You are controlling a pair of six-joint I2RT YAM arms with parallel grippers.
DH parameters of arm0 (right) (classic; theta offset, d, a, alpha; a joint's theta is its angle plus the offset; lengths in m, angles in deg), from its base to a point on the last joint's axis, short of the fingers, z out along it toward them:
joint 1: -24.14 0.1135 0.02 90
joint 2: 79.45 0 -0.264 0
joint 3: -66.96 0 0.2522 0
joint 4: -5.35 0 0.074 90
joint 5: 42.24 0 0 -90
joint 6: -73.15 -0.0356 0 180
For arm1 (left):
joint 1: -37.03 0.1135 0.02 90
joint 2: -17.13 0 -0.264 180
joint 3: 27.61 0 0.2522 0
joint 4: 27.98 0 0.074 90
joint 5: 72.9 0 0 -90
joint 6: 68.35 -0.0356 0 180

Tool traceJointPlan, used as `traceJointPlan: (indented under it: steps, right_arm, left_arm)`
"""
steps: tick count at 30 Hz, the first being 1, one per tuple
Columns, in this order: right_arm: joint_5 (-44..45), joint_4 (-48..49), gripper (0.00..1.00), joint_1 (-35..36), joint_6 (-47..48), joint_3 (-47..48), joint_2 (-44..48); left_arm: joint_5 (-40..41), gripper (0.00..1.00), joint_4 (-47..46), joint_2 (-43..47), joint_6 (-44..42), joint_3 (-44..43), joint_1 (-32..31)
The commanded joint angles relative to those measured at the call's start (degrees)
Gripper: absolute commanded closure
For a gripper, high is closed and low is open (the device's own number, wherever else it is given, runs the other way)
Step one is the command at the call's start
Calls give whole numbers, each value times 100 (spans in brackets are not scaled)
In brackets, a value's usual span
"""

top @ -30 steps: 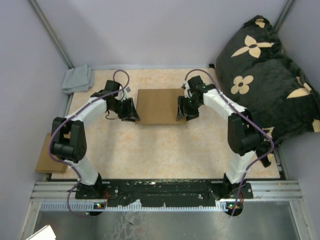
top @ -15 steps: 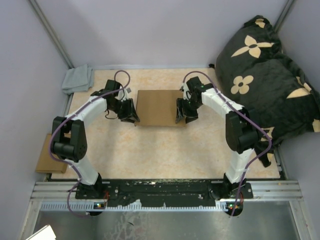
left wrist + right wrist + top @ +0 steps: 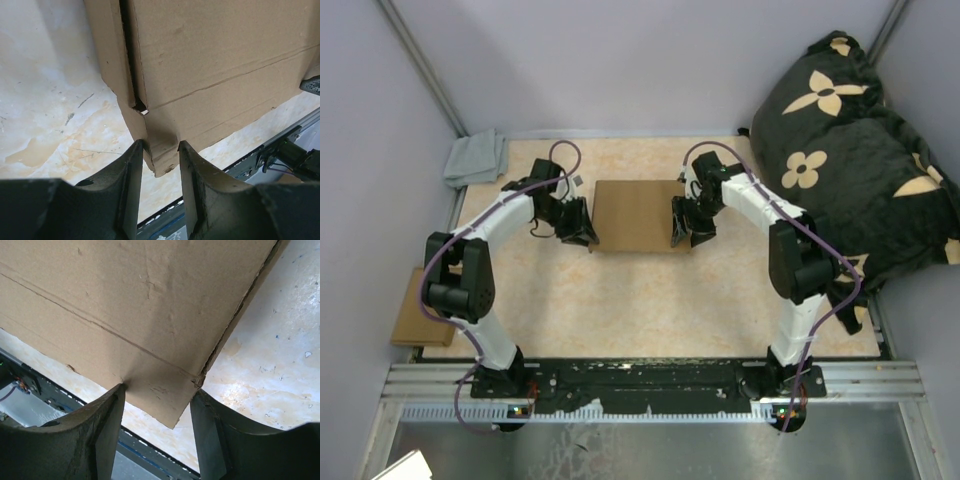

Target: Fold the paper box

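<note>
left gripper (image 3: 157, 150) clamps the paper box (image 3: 635, 213) at its near left corner, right gripper (image 3: 157, 395) at its near right; box lies far mid-table (image 3: 650, 300), inside hidden; grey cloth (image 3: 475, 158), flowered cushion (image 3: 850, 150) well apart.

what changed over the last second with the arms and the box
The right gripper and its arm edged slightly inward, toward the paper box. Nothing was visibly taken or let go. The left gripper and the box stayed put.
</note>
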Motion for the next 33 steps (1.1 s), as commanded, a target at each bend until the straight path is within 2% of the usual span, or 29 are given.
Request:
traceJointPlan:
  steps: [1,14,22,26,33]
  right_arm:
    - [-90,217,45,-14,60,2,-14]
    - [86,655,44,-29,7,-157,-192]
    - [676,1084,41,-43,-2,-378,-180]
    - [1057,1487,41,-42,-2,-605,1]
    - [990,1764,41,-42,61,-704,412]
  left_arm:
    - [-197,59,-160,-123,-82,74,-37]
    - [-43,59,-356,-236,-141,193,-37]
    - [391,59,-490,-354,-256,274,-37]
    - [658,59,-640,-377,-308,337,-36]
    - [825,59,-737,-294,-311,327,-45]
